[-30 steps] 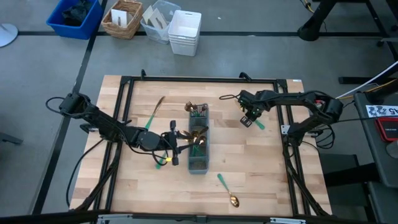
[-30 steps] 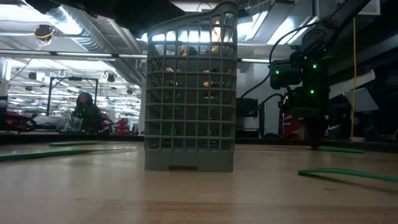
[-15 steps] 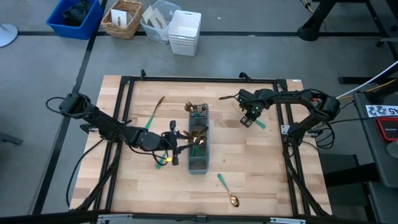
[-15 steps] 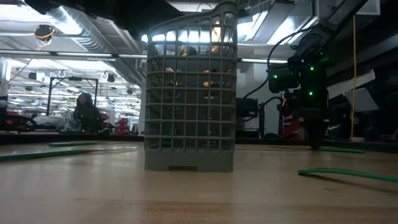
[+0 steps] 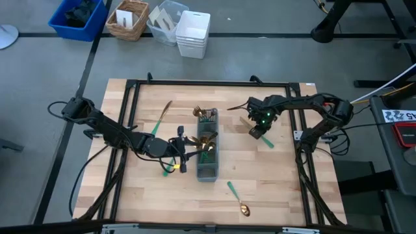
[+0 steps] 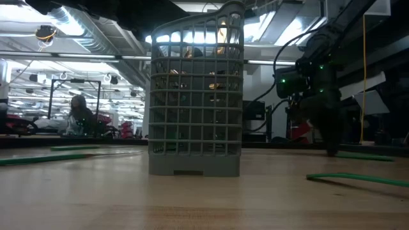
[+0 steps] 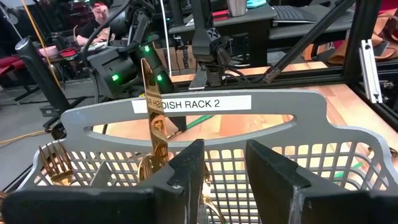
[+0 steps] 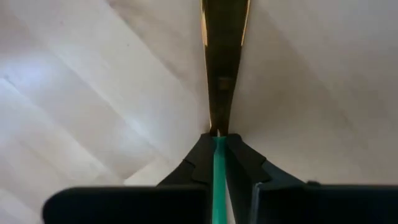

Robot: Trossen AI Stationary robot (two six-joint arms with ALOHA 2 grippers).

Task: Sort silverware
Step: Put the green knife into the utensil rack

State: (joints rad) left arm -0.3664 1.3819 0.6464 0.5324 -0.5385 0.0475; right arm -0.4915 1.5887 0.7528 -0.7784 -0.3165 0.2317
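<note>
My right claw [image 8: 217,155] is clenched on a knife [image 8: 219,74] by its green handle, right of the caddy [image 5: 207,155] on the counter [image 5: 273,175]. The hold is thin; it could pivot or slip. My left claw [image 7: 224,180] waits unclenched at the caddy.
</note>
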